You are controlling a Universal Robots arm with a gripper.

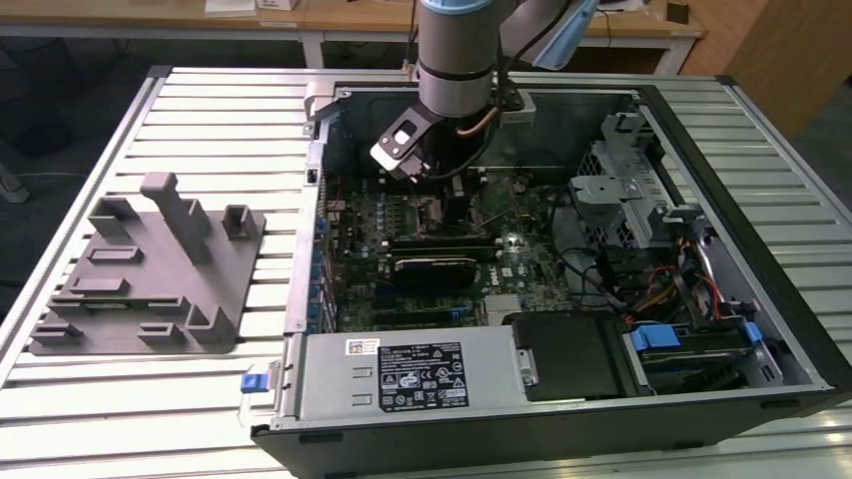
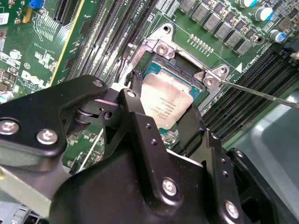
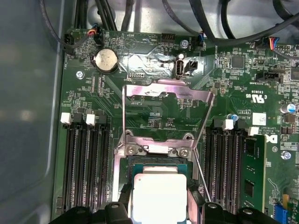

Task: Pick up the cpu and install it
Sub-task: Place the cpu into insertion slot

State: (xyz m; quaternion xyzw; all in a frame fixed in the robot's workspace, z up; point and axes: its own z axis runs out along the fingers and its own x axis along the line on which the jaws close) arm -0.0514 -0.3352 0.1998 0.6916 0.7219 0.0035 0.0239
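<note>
One arm (image 1: 460,60) reaches down into one open case (image 1: 533,434) on the slatted table (image 1: 200,100). One grey tray (image 1: 147,269) sits on the table at the exterior view's left, apart from the case. In the second wrist view the gripper (image 2: 161,112) has its two black fingers (image 2: 189,128) closed against opposite edges of the one cpu (image 2: 166,95), clamping it. The cpu lies level right over the one socket (image 2: 180,65) on the board (image 2: 37,51); whether it is fully seated I cannot tell. The socket's one load plate (image 3: 163,91) stands swung open by two screws (image 3: 132,150), with one thin lever (image 2: 257,91) out to the side. Memory slots (image 3: 86,163) flank the socket, and one green stick (image 3: 254,175) fills a slot. One coin cell (image 3: 106,60) sits on the board near the plate
</note>
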